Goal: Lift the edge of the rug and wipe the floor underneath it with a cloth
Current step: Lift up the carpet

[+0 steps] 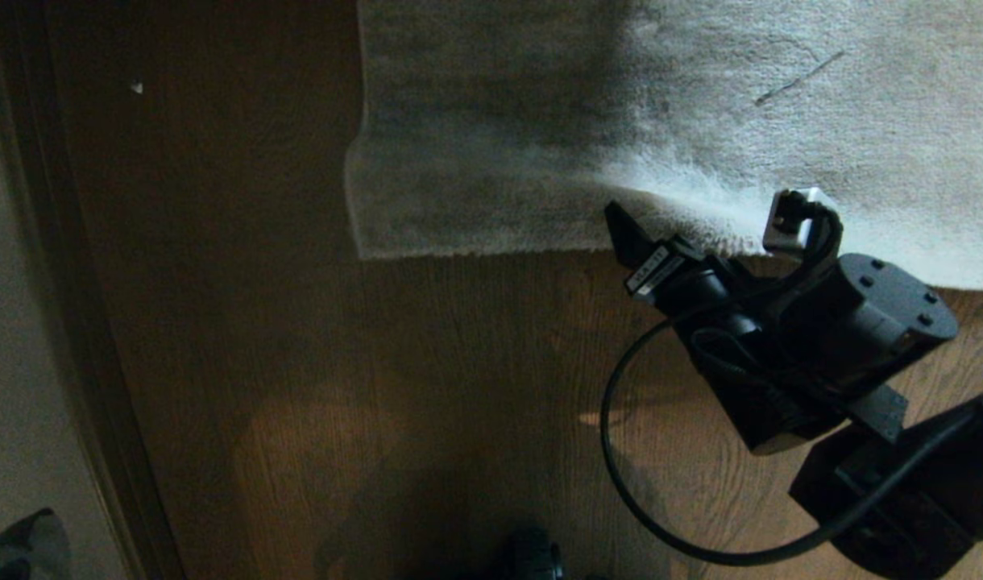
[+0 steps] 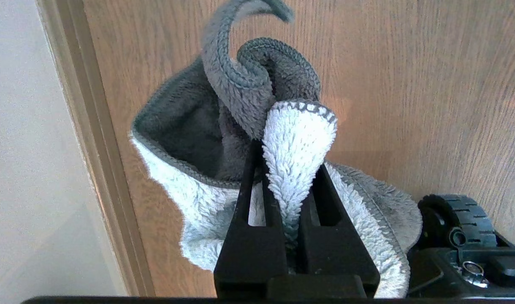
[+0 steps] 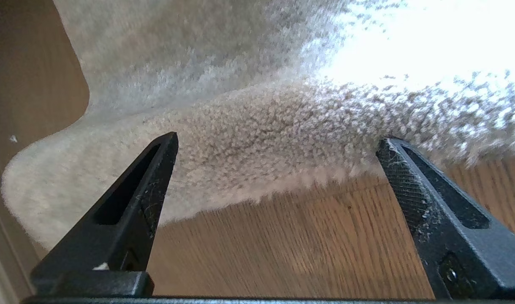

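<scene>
Fingers (image 3: pixel 413 198) of my right gripper (image 3: pixel 278 173) spread wide at the rug edge (image 3: pixel 257 190).
I'd slide one under first; left gripper (image 2: pixel 289 185) pinches the cloth (image 2: pixel 297 139).

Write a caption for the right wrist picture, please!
The right gripper, fingers wide open, points at the rug edge raised off the floor.

rug edge (image 1: pixel 475 246) raised off floor (image 1: pixel 379 387); right gripper (image 3: pixel 278 147) just before it

Left gripper (image 2: pixel 292 198): black fingers (image 2: pixel 251 219) clamped on grey-and-white fluffy cloth (image 2: pixel 297 143), bunched, hanging over brown wood floor (image 2: pixel 409 84). Beige skirting strip (image 2: pixel 93 139), pale wall (image 2: pixel 25 147) alongside. Black wheel (image 2: pixel 460 223) near cloth.
</scene>
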Controlling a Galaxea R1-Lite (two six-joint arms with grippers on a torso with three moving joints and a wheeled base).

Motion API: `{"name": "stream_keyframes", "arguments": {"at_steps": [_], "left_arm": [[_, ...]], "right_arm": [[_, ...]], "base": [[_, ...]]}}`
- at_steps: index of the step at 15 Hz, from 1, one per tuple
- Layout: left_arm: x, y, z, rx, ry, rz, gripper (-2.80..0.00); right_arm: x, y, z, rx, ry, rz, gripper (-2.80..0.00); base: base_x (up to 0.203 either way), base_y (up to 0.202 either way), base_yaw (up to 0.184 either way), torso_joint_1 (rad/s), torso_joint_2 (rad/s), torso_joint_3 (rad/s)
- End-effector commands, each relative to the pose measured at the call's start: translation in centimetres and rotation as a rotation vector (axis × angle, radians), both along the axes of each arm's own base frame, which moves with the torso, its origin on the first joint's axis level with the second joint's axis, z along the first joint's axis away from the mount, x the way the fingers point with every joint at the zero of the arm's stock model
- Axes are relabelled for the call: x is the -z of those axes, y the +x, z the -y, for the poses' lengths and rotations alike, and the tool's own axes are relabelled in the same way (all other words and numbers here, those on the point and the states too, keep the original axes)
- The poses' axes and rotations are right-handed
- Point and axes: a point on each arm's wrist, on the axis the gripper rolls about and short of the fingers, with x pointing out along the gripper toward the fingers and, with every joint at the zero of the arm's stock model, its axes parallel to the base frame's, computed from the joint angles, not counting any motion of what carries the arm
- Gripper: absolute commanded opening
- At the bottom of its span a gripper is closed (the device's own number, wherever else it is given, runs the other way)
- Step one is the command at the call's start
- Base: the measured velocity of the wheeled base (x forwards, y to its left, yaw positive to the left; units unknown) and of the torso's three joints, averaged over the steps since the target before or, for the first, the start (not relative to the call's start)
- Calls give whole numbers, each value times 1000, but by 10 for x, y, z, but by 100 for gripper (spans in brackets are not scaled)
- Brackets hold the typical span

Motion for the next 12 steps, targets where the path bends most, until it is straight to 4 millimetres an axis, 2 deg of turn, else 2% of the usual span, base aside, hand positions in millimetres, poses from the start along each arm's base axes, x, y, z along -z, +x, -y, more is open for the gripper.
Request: {"name": "stream_keyframes", "arguments": {"at_steps": [1,8,12], "left_arm": [[0,0,0,0,0,2,-280],[0,0,0,0,0,0,-280],[0,0,0,0,0,0,-280]], "right_arm": [[-8,-3,2,-3,45,46,0],[-3,5,-2,5,44,35,0],[14,-8,-12,-67,40,-28,0]], "base": [[0,0,0,0,0,0],[0,0,0,0,0,0],[0,0,0,0,0,0]]}}
